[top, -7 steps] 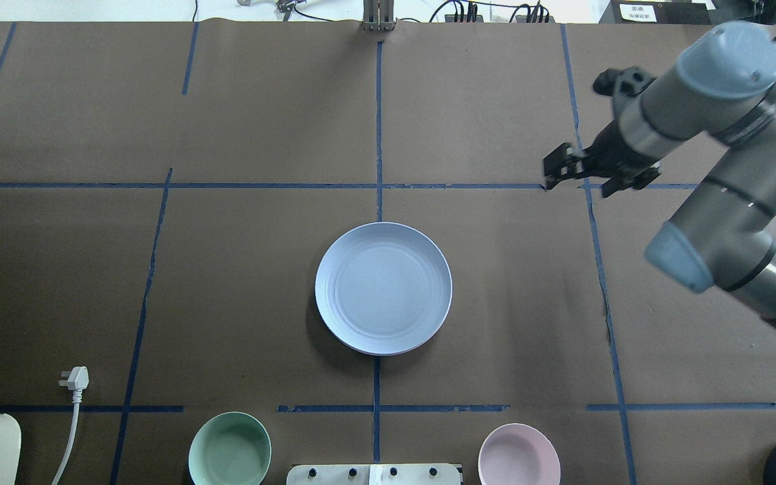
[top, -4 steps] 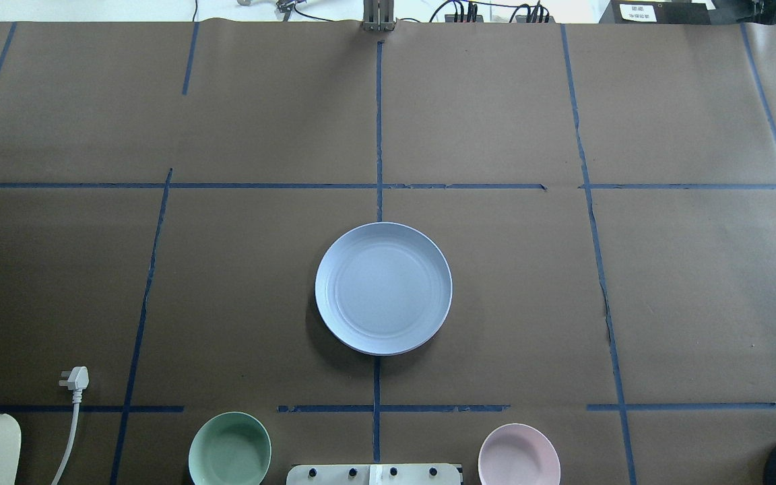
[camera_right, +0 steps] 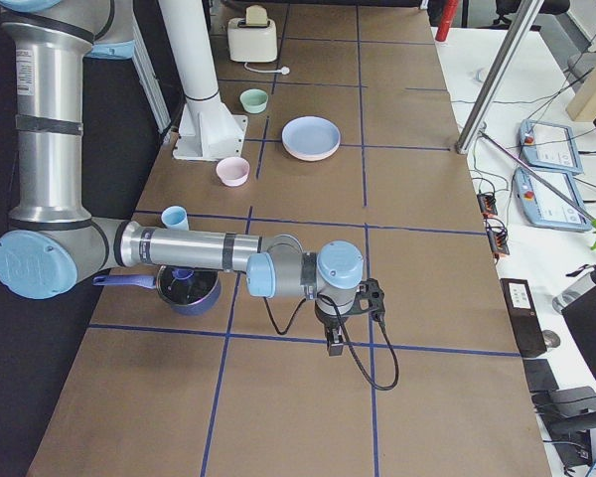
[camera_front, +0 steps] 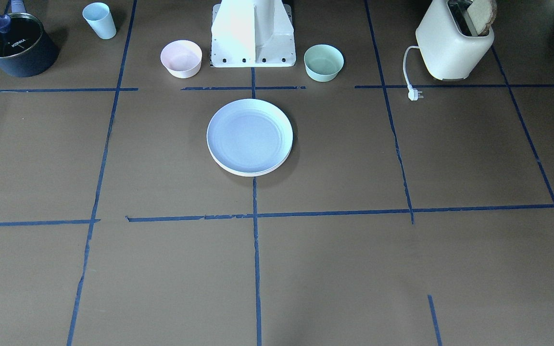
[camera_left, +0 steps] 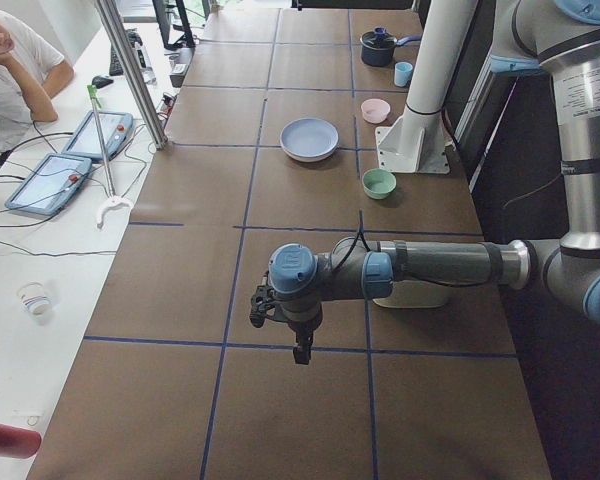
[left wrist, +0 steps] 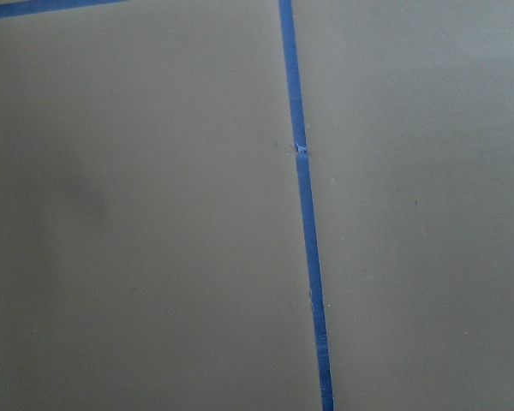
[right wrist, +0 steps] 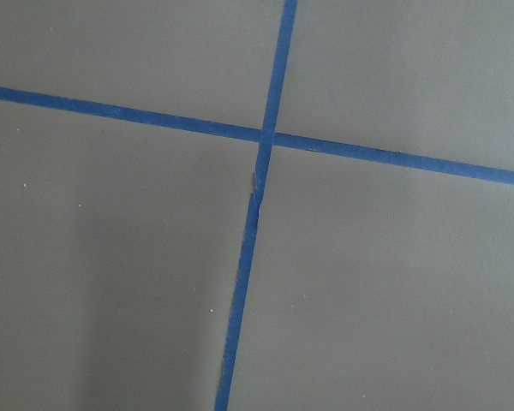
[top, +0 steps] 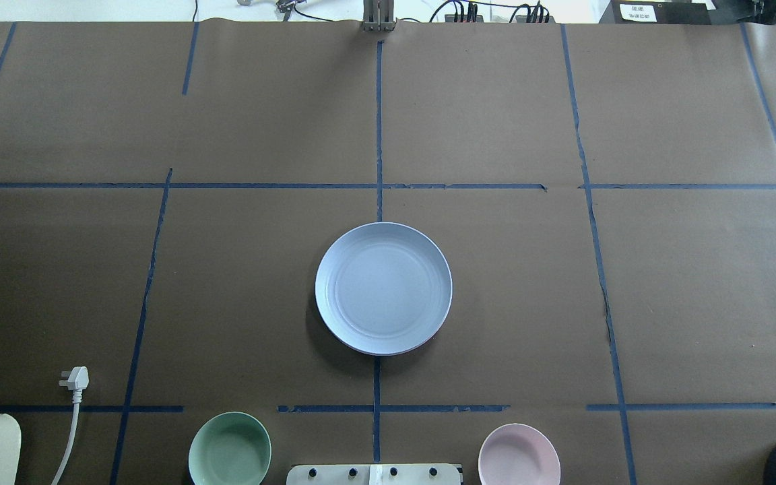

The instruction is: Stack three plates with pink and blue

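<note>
The light blue plate (top: 383, 288) lies on top of a stack at the table's centre, also seen in the front view (camera_front: 249, 134). A cream rim (camera_front: 253, 173) shows under it at the bottom. A thin pinkish edge (camera_right: 308, 156) shows under it in the right side view; the pink plate is otherwise hidden. My left gripper (camera_left: 300, 353) hangs over the table's left end, far from the stack. My right gripper (camera_right: 334, 345) hangs over the right end. Both show only in the side views, so I cannot tell whether they are open or shut. The wrist views show only paper and tape.
A pink bowl (top: 519, 455) and a mint-green bowl (top: 230, 449) flank the robot base (camera_front: 253, 33). A toaster (camera_front: 454, 43) with its plug (top: 75, 378), a dark pot (camera_front: 15, 45) and a light blue cup (camera_front: 99, 20) stand near the robot's edge.
The right arm, at the overhead view's upper right one second ago, has left that view. The plate stack has not moved.
</note>
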